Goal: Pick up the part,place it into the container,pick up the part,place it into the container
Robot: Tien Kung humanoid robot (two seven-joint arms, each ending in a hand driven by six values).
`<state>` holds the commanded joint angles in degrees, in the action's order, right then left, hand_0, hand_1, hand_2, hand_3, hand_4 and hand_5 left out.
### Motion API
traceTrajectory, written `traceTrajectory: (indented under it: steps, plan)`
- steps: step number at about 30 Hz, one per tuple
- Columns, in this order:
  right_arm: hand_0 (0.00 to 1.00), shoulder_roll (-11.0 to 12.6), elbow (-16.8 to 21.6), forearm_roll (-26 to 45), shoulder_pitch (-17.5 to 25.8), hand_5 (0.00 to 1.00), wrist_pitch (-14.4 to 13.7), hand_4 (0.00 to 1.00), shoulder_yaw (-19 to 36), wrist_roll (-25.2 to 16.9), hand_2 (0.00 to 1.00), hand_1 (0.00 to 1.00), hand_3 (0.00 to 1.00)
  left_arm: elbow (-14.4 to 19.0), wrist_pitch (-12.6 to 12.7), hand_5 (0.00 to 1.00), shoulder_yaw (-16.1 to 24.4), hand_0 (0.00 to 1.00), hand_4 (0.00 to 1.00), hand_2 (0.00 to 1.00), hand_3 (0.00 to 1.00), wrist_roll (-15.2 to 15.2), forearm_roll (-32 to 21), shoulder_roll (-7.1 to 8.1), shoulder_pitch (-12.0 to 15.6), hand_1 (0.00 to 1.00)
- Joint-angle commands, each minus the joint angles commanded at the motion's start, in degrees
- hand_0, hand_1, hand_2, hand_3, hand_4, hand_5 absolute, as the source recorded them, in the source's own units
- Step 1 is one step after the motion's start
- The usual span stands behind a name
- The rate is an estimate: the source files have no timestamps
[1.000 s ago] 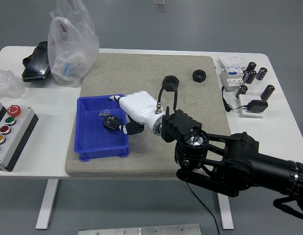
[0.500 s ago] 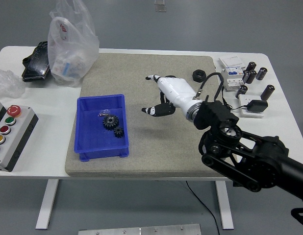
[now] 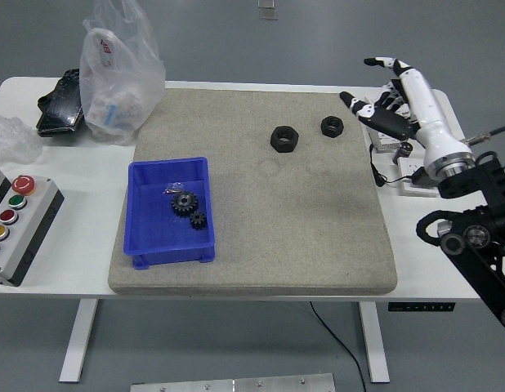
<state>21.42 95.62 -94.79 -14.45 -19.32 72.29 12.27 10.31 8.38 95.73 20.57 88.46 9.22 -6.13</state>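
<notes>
A blue bin [image 3: 149,238] stands on the grey mat [image 3: 318,237] at the left and holds two black gears [image 3: 187,207]. Two black hex nuts lie on the mat's far part, a larger one [image 3: 283,138] and a smaller one [image 3: 332,126]. My right hand [image 3: 386,98], white with black fingertips, is raised at the right edge of the mat, above the items on the table's right side. Its fingers are spread and hold nothing. My left arm is out of view.
A clear plastic bag [image 3: 120,73] and a black tray [image 3: 60,102] sit at the back left. A button box [image 3: 15,222] is at the left edge. Small black cylinders [image 3: 426,122] and white devices [image 3: 386,110] lie at the right, partly behind my hand.
My right hand has let go of a gear in the blue bin, opened, and swung away to the right, up over the table's right side.
</notes>
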Motion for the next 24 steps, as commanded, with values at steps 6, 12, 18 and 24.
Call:
traceTrajectory:
  steps: [6,12,18,24]
  plan:
    - [0.289,-0.71,0.21,4.27,6.88,0.509,-2.35,0.816,11.18,-4.70,0.447,0.375,0.707,0.00,-0.36,0.466,0.12,0.827,0.804,0.758,0.842,0.03,1.66,-0.71,-0.71,0.731]
    - [0.335,-1.72,0.35,5.02,8.42,0.508,-4.03,0.808,18.94,-6.23,0.528,0.432,0.696,0.00,0.00,0.463,-0.56,0.827,0.802,0.758,0.842,-0.16,-0.39,-0.48,0.64,0.731]
    - [0.358,-2.32,0.03,4.63,8.15,0.510,-4.22,0.799,19.97,-6.22,0.537,0.465,0.692,0.00,0.52,0.466,-0.84,0.827,0.806,0.758,0.843,-0.06,-2.68,-0.54,2.56,0.731]
    - [0.368,-2.51,-0.64,4.52,7.68,0.507,-4.27,0.791,19.88,-6.02,0.583,0.501,0.691,0.00,0.78,0.463,-0.49,0.827,0.807,0.758,0.843,-0.21,-3.82,-1.26,2.91,0.731]
